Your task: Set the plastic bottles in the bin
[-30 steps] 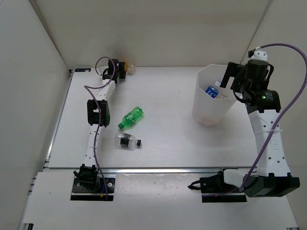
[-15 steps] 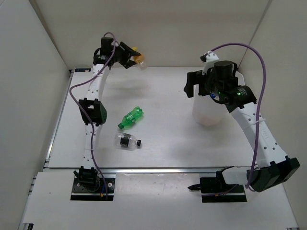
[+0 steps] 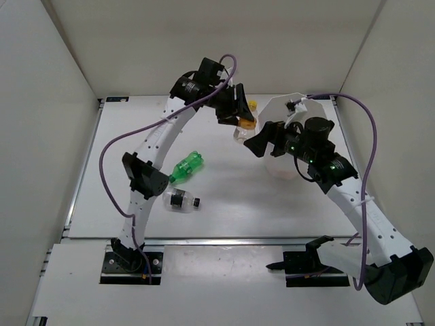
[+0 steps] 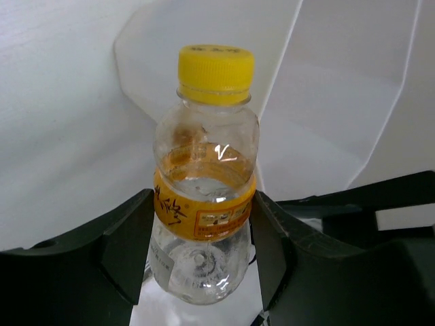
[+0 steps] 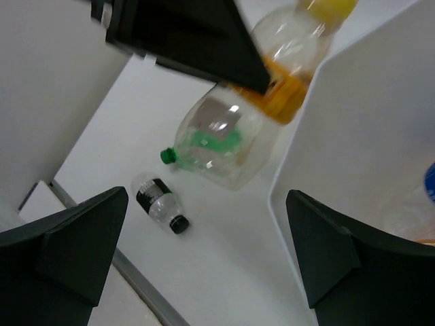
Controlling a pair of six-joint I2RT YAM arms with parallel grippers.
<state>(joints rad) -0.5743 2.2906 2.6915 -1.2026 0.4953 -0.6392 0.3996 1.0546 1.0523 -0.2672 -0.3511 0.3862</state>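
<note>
The yellow-capped clear bottle (image 4: 204, 197), gripped by the left hand (image 4: 202, 252), points its cap toward the back, beside the white bin (image 3: 275, 112), which seems tilted. The green bottle (image 3: 186, 167) and the black-labelled bottle (image 3: 181, 200) lie on the table.

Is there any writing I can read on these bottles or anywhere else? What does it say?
orange label on the yellow-capped bottle: dark characters and small print, too blurred to read.
yellow cap: faint raised marks, unreadable.
black-labelled bottle: too small to read.
green bottle: no text visible.
Nothing can be quoted.
</note>
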